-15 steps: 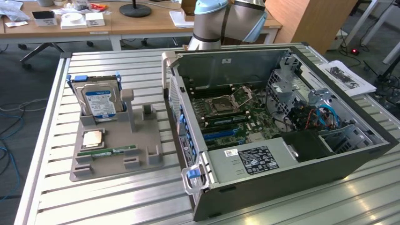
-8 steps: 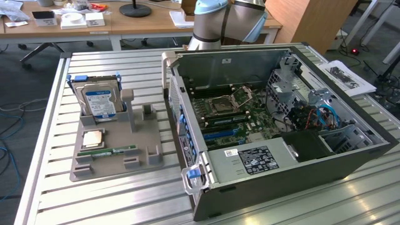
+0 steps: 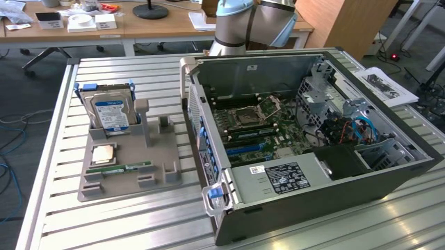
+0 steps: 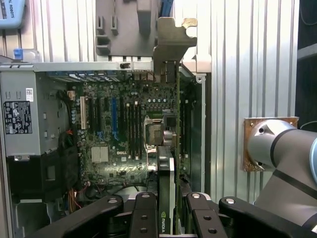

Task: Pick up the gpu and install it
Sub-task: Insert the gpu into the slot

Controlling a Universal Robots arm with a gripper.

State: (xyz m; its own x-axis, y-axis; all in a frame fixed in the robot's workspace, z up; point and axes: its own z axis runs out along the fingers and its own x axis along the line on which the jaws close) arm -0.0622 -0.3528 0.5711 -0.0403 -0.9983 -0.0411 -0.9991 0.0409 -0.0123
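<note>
Wrist view: gpu [image 4: 173,148] stands edge-on, clamped in the gripper [image 4: 171,218].

one gpu [image 4: 171,44], one hard drive [image 3: 111,112], one memory stick [image 3: 124,168], one case [image 3: 313,204].

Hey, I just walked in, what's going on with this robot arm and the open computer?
The arm's gripper is clamped on the gpu, holding it edge-on above the open computer case. The card is not yet seated on the motherboard. Beside the case, the grey parts tray holds a hard drive and a memory stick.
</note>
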